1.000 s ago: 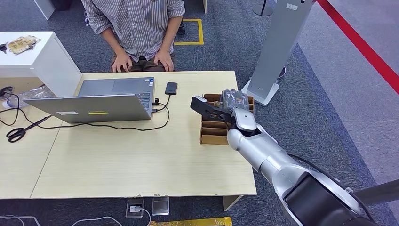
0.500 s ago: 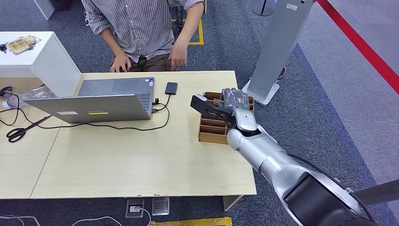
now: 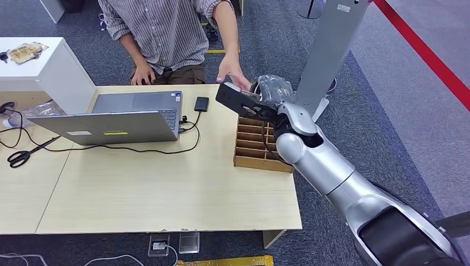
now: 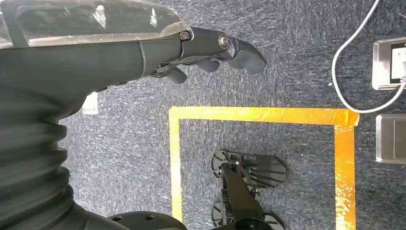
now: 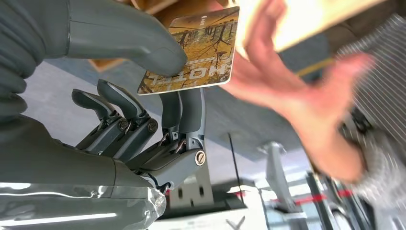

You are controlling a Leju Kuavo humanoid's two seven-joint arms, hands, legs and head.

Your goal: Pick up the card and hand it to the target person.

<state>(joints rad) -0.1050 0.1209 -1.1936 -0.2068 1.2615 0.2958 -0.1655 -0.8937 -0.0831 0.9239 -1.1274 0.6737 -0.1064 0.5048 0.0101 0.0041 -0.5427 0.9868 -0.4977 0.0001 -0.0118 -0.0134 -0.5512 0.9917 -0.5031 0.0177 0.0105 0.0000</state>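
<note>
Pinched at one end between the thick thumb and the darker fingers of the right robot hand [image 5: 134, 120]: the card [image 5: 191, 52], printed in autumn colours with the word HOTEL, its free end sticking out towards the person. Held in the air, clear of the worktop [image 3: 166, 188], above the far end of the slotted wooden organiser [image 3: 255, 149]. Clamped on the card, then, and not on anything else.

Just beside the card's free end, the person's hand [image 5: 287, 91], open, palm turned to it, blurred in the right wrist view. Close enough to touch or nearly so; cannot tell which from either view.

Hanging low over carpet with yellow floor tape, the left robot hand [image 4: 143, 48], fingers stretched out and loosely apart, holding nothing.

Judged from this: pick-up done, handover in hand, at the point of passing across. Next, by that judgement: keep the card steady and level until the person's fingers close on the free end, then ease thumb and fingers apart and draw back without tugging. Main risk: letting go early and dropping the card onto the organiser or worktop below.
</note>
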